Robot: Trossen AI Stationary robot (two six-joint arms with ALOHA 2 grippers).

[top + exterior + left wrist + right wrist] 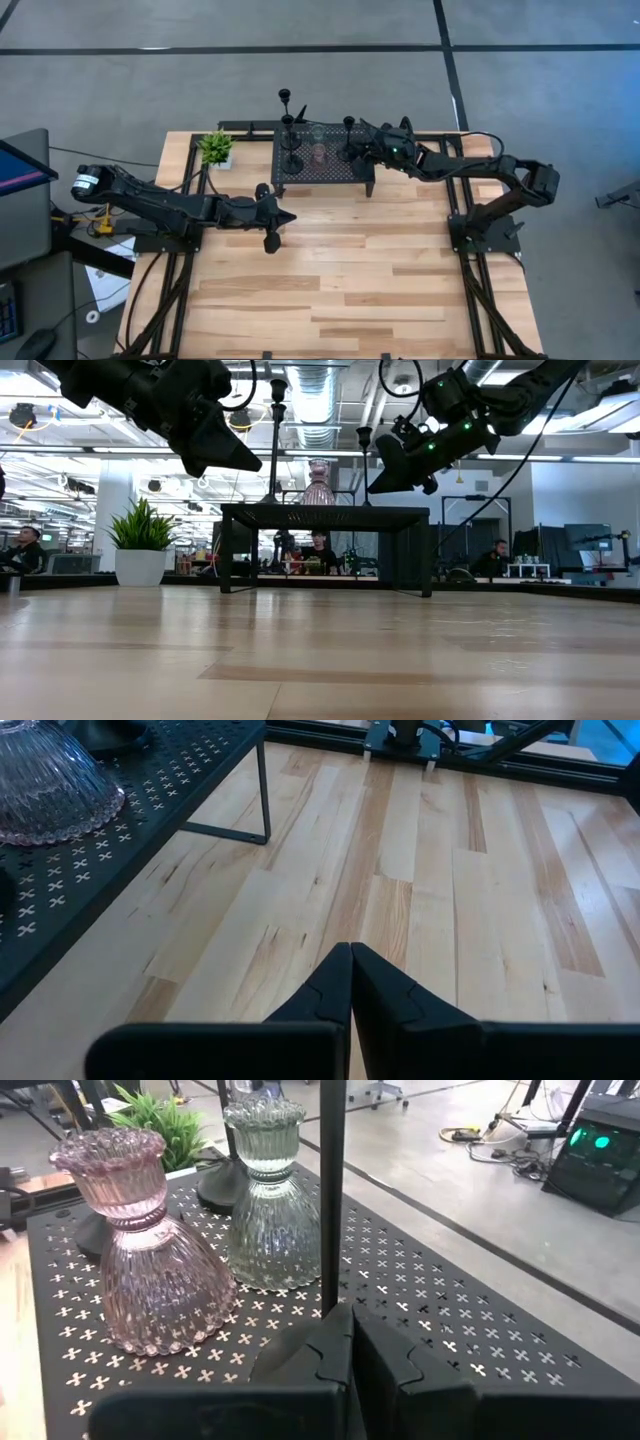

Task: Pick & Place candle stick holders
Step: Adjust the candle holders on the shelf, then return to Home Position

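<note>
A black perforated stand (300, 178) at the table's far middle carries the candle stick holders. A pinkish bell-shaped one (140, 1250) and a greenish-grey one (268, 1200) stand upright on their wide rims. A slim black stemmed holder (332, 1190) stands at the stand's right part, and two more black ones (290, 150) at its left part. My right gripper (350, 1315) is shut, its tips right at the foot of that black stem. My left gripper (350, 955) is shut and hovers over bare table in front of the stand's left end (290, 217). My right gripper's shut fingertips (335, 1330) come at the black holder's lower stem (331, 1295) slanting down from the table's right. Its base is partly hidden behind the fingers. I cannot tell whether the tips touch the stem. The holder stands upright on the stand.
A small green potted plant (216, 147) stands on the table left of the stand. Wide bare wooden tabletop (350, 280) lies in front of the stand. The stand rests on thin legs (265, 795). People sit in the room beyond the table.
</note>
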